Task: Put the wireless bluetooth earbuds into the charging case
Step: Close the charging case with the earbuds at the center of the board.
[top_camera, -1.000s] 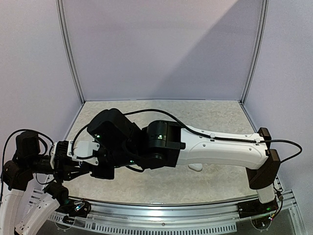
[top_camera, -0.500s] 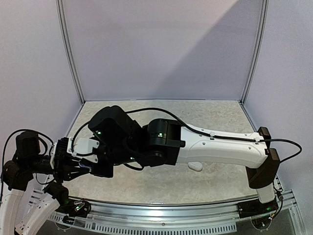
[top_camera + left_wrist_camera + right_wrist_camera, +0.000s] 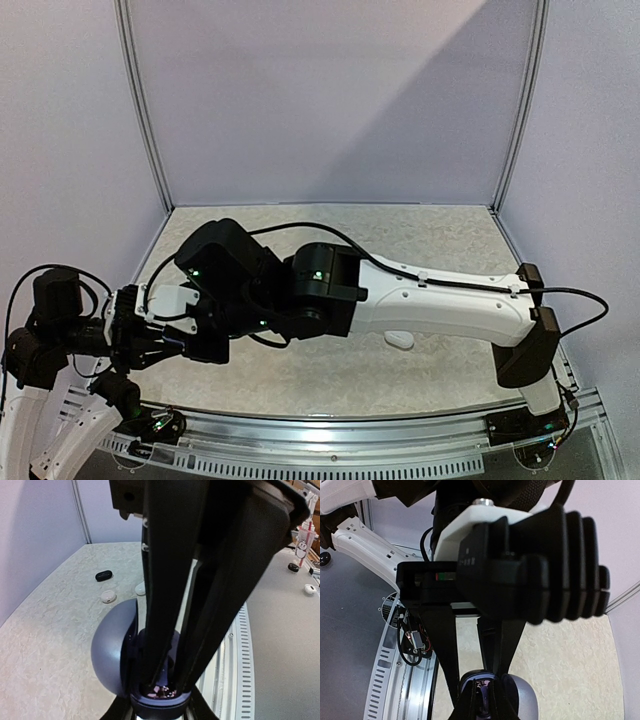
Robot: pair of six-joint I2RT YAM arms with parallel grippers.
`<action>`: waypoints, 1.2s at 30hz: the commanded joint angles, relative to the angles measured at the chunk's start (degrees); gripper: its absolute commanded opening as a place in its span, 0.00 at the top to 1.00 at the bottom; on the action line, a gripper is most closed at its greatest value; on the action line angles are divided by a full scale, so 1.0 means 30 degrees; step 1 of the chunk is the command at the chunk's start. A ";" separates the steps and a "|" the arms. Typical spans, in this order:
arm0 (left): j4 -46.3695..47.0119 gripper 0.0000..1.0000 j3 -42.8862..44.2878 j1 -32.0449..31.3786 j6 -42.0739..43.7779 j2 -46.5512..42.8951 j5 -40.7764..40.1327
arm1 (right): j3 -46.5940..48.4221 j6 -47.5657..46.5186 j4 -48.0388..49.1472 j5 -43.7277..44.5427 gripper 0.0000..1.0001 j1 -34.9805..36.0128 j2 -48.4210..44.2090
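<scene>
Speckled beige tabletop (image 3: 45,630) carries a black closed charging case and two white ones (image 3: 108,596), well apart from both grippers. Left gripper (image 3: 160,712) clamps the open grey charging case (image 3: 112,650). Right gripper (image 3: 161,686), fingers pinched narrow, dips into it; any earbud between them is hidden.

The right arm (image 3: 440,300) stretched across the near half of the table (image 3: 400,225), from its base at the right to the near-left corner, barring any straight path there. Behind it, bare marbled tabletop ran to the back wall (image 3: 330,100). At the near-left corner the right gripper (image 3: 165,682) reached down into the open charging case (image 3: 112,650), clasped by the left gripper (image 3: 160,710), and filled the case's mouth. Beyond the case, a black closed charging case and two white ones lay close together, with open surface around them. A lone white closed charging case sat just by the right arm's near side.
</scene>
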 commanded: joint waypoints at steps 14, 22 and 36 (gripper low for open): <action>0.0557 1.00 0.0279 -0.0206 0.0039 -0.0132 0.0457 | -0.3706 0.1148 0.4582 -0.3031 0.73 -0.0185 -0.4789; 0.0523 1.00 0.0250 -0.0204 0.0306 -0.0389 0.0442 | -0.4534 0.2992 0.5689 0.4821 0.82 -0.0704 -0.5113; 0.1026 1.00 -0.0171 -0.0199 0.0244 -0.1813 -0.0025 | -0.2617 -0.0028 0.1428 0.0299 0.81 0.0443 -0.2256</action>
